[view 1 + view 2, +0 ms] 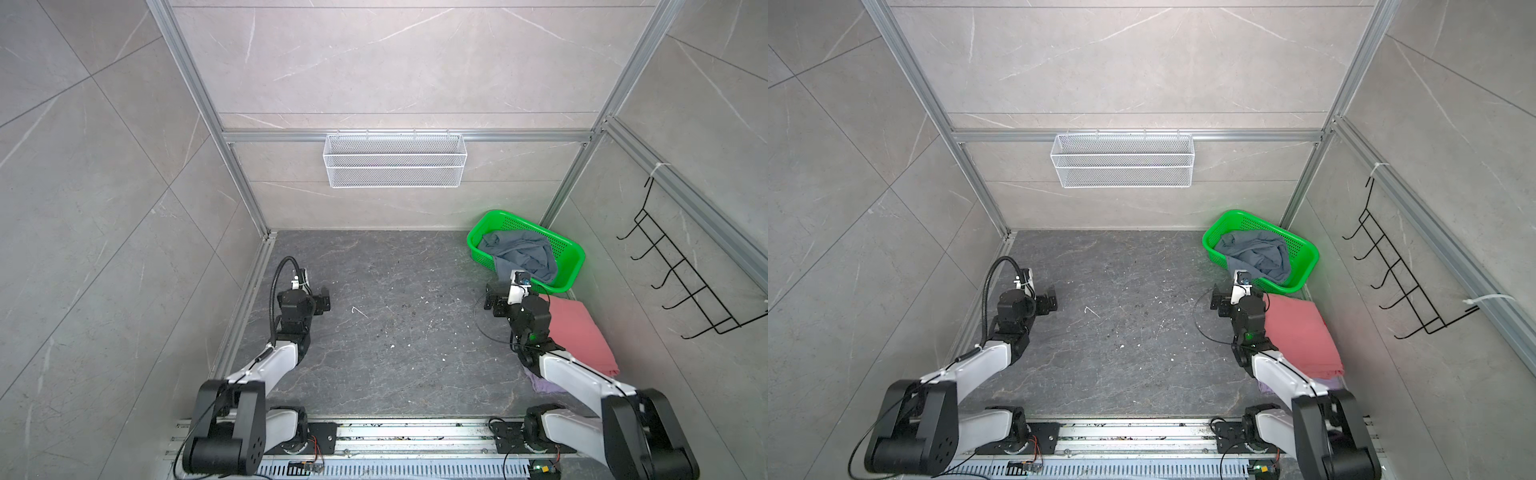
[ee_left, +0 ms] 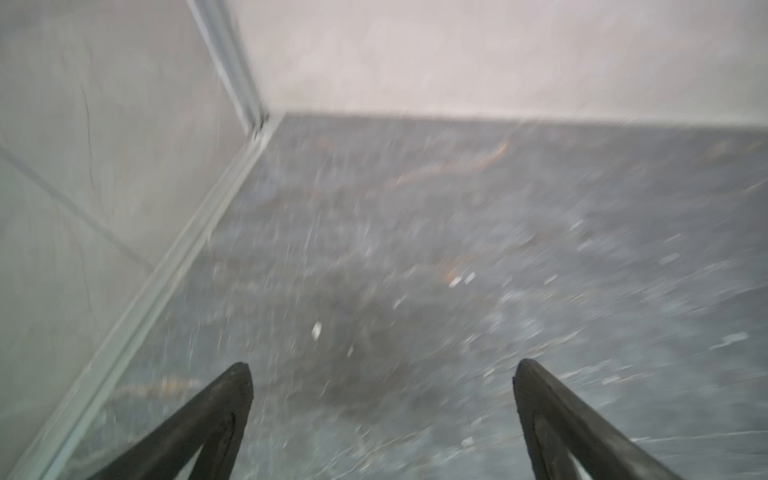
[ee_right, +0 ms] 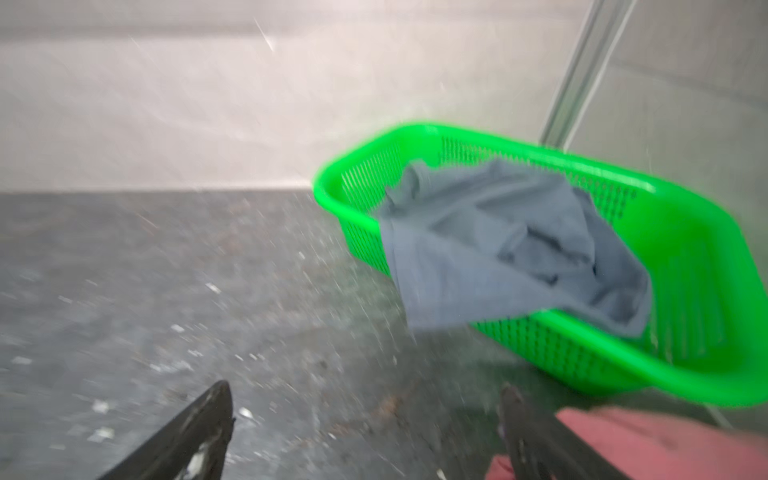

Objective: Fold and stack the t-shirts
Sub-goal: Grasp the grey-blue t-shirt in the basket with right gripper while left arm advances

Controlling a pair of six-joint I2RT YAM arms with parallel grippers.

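While the salmon-pink t-shirt is lying folded on the lavender t-shirt, the blue-grey t-shirt is waiting crumpled in its basket, left pincer and right pincer gaping empty.

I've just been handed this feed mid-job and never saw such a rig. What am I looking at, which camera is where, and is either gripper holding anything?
Two robot arms stand at the near edge of a dark table, each ending in a two-fingered gripper. Two pictures look down from overhead on the whole scene; the remaining two come from cameras on the arms' wrists, both blurred. The left gripper is open over bare table, holding nothing. The right gripper is open and empty too, near a green basket in the far right corner. A crumpled blue-grey t-shirt lies in it, spilling over the rim. Near the table's right edge, a folded pink t-shirt lies on a lavender one.
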